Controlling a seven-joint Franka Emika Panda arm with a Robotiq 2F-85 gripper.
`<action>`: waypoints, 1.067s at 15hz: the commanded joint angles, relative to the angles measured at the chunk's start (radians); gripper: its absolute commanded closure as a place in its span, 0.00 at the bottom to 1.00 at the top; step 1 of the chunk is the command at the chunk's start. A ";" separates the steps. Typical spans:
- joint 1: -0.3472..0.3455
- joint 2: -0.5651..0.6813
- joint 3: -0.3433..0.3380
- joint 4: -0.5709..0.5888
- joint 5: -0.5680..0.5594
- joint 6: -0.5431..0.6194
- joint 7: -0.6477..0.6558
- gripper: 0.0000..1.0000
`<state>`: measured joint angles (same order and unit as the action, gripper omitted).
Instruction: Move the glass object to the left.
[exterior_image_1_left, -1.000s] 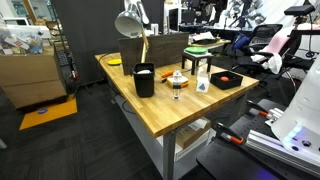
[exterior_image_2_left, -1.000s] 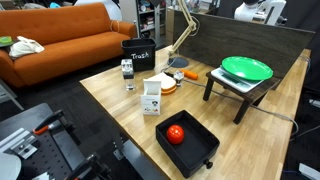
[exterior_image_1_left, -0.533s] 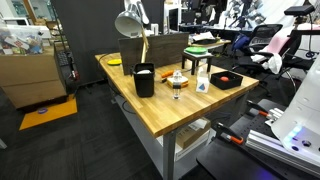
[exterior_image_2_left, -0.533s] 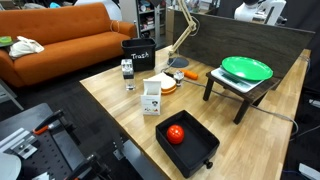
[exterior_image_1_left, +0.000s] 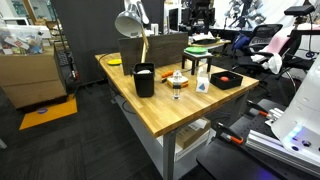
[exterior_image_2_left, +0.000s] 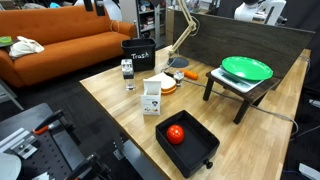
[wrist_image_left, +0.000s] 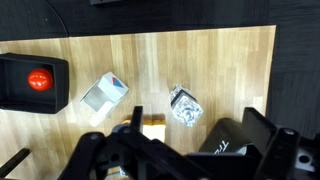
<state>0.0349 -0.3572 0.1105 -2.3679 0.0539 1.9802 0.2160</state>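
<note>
The glass object is a small clear grinder-like object with a black band around its middle, standing on the wooden table just beside a taller black container (exterior_image_1_left: 144, 80). It also shows in an exterior view (exterior_image_2_left: 127, 70) and in the wrist view (wrist_image_left: 184, 106), where it is seen from above. My gripper (wrist_image_left: 185, 165) hangs high above the table, open and empty, with its dark fingers along the bottom of the wrist view. The glass object lies below and just ahead of it. The gripper shows at the top edge of the second exterior view.
A white box (wrist_image_left: 104, 94), a flat orange block (wrist_image_left: 152, 128) and a black tray (wrist_image_left: 20, 98) holding a red ball stand near the glass object. A green plate (exterior_image_2_left: 246, 68) on a stand, a desk lamp (exterior_image_1_left: 130, 25) and a dark back panel (exterior_image_2_left: 240, 40) are behind.
</note>
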 joint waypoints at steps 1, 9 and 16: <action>-0.002 0.106 -0.002 0.088 -0.017 -0.018 0.014 0.00; 0.006 0.074 -0.007 0.050 -0.004 -0.002 0.003 0.00; 0.010 0.153 -0.014 0.093 0.025 0.037 -0.017 0.00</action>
<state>0.0351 -0.2687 0.1088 -2.3168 0.0534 1.9963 0.2176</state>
